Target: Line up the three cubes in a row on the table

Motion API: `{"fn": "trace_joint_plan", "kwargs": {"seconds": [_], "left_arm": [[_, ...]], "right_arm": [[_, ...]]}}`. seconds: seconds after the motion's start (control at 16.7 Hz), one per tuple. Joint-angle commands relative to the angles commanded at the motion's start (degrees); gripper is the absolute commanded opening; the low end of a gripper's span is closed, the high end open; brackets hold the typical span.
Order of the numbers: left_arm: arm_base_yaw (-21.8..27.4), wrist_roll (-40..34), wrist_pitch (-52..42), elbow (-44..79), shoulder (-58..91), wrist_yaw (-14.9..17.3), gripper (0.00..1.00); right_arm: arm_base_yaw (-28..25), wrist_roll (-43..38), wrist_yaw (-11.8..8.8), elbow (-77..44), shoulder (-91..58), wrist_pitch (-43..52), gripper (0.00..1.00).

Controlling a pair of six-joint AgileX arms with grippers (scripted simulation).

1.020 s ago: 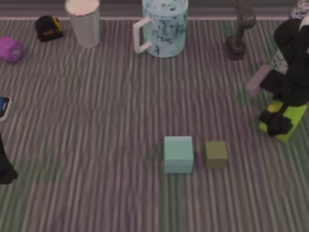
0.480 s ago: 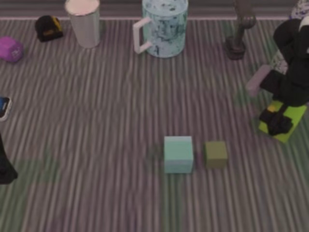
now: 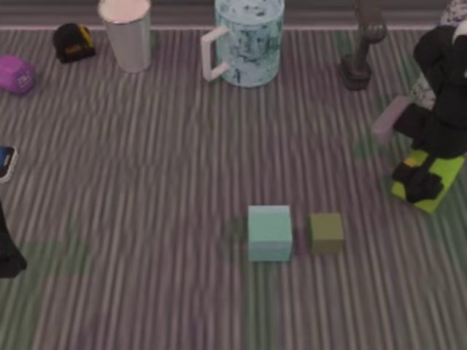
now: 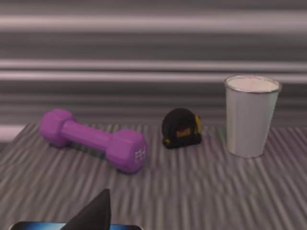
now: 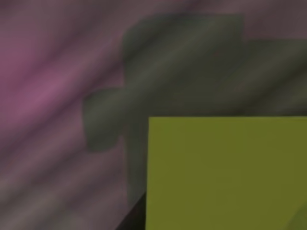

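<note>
Three cubes: mint (image 3: 269, 232), olive (image 3: 325, 232), yellow (image 3: 438, 182).

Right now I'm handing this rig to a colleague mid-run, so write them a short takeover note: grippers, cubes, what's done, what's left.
Right gripper: at the table's right edge, down over the bright yellow cube; a grasp cannot be confirmed from these views.
Left arm: parked at the left edge, idle.
Cubes: the pale mint-teal cube and the smaller olive-green cube sit side by side near the table's middle, with a narrow gap between them.
Done: two cubes lined up.
Left: bring the yellow cube into that row, probably just right of the olive-green one.
</note>
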State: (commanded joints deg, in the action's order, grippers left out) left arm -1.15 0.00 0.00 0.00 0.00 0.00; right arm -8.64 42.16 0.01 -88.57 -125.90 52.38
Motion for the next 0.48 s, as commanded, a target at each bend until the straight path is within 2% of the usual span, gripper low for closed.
{"fn": "trace_joint_plan", "kwargs": {"seconds": [0.48], "left_arm": [[0.00, 0.00, 0.00, 0.00, 0.00, 0.00, 1.00]], "right_arm": [[-0.44, 0.09, -0.04, -8.09, 4.52, 12.69, 0.00]]}}
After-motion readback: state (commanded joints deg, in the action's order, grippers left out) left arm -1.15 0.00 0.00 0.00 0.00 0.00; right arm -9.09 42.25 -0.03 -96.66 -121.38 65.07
